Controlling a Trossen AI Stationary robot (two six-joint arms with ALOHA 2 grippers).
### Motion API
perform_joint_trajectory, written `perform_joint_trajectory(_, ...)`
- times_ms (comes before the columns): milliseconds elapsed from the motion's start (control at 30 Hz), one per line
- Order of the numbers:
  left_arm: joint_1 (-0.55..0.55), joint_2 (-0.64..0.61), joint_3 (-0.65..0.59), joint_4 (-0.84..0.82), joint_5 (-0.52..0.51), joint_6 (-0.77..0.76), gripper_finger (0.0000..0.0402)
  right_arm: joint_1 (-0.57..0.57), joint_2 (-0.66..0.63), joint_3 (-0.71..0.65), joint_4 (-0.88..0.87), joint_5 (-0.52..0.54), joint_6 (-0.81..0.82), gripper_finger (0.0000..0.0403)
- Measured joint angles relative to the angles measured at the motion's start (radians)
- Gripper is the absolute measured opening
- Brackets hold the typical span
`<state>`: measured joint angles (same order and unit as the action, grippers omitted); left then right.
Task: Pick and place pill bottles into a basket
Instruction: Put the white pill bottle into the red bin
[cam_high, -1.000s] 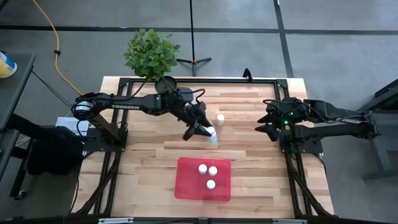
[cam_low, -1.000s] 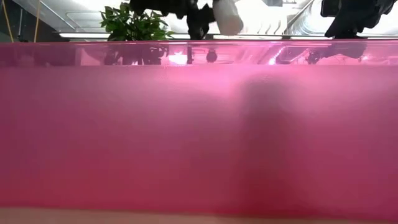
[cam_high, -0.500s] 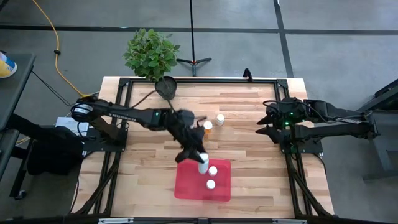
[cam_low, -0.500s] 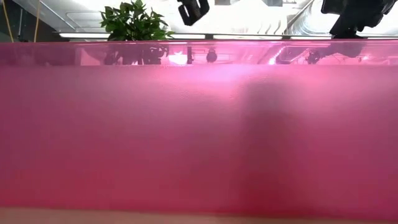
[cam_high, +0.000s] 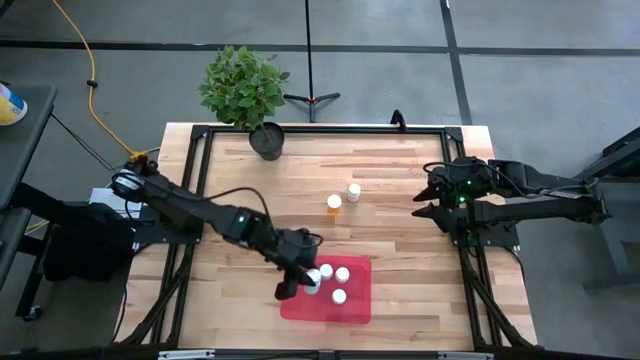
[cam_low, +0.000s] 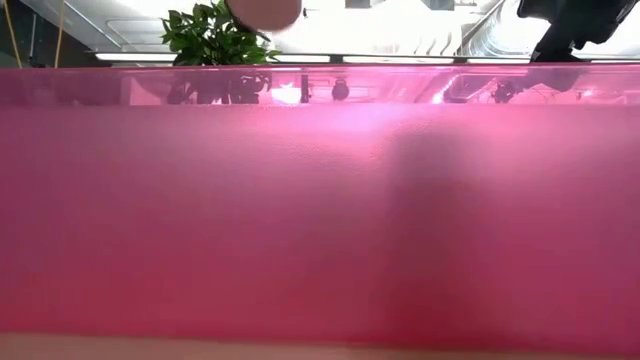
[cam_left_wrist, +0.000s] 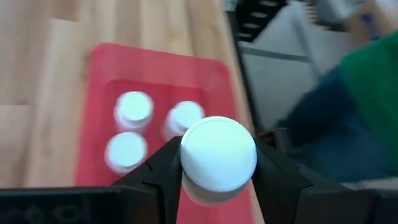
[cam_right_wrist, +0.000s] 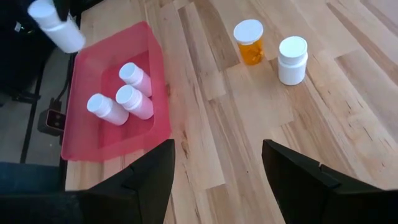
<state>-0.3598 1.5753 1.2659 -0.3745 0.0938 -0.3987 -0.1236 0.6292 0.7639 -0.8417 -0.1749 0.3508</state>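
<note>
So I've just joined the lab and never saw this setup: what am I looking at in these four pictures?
Two robot arms at a wooden table, seen from overhead, from table height (mostly blocked by the red basket's wall), and from each wrist. The left gripper holds a white pill bottle over the red basket, where three bottles already stand. An orange bottle and a white bottle wait on the table. The right gripper rests open at the side. A potted plant sits at the back.

Three white bottles (cam_right_wrist: 124, 93) stand in the red tray (cam_high: 355, 310); one held above it; two on wood.
</note>
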Motion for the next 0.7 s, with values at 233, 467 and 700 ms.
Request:
perform_joint_trajectory(233,-0.080,0.016,0.000,-0.057,-0.279,0.004,0.0191,0.000,0.000,0.000,0.000,0.000,-0.005,0.0232)
perform_joint_trajectory(467,-0.107,0.085,0.000,-0.024,-0.308,-0.007,0.0191,0.000,0.000,0.000,0.000,-0.001,-0.005,0.0232)
perform_joint_trajectory(700,-0.139,0.171,-0.002,-0.029,-0.282,-0.017,0.0191,0.000,0.000,0.000,-0.008,-0.006,-0.012,0.0232)
